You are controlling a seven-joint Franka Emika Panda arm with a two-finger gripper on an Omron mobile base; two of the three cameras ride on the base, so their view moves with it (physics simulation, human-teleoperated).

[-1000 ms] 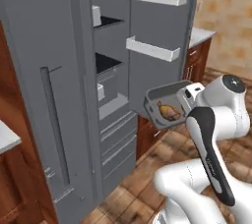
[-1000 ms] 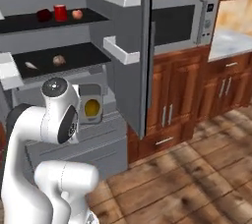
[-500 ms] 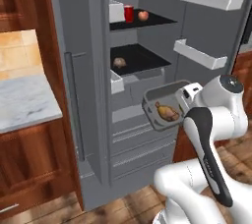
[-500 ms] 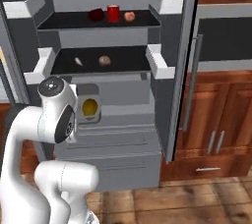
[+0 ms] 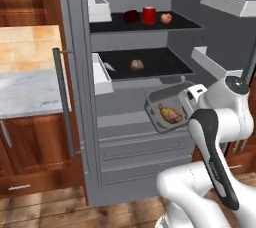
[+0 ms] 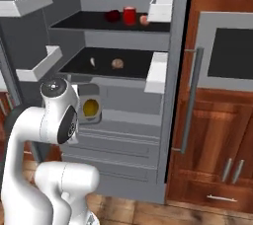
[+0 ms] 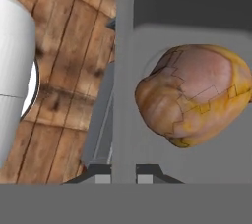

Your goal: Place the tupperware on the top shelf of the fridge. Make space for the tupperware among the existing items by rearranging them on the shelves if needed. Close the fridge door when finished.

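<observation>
Tupperware (image 5: 167, 108): shallow grey rectangular tub, rounded corners, tilted, holding an orange-brown roast chicken (image 7: 194, 94). Location: in front of the open fridge (image 5: 131, 42), below both black shelves. Gripper (image 7: 123, 174) clenched on its rim wall.
</observation>
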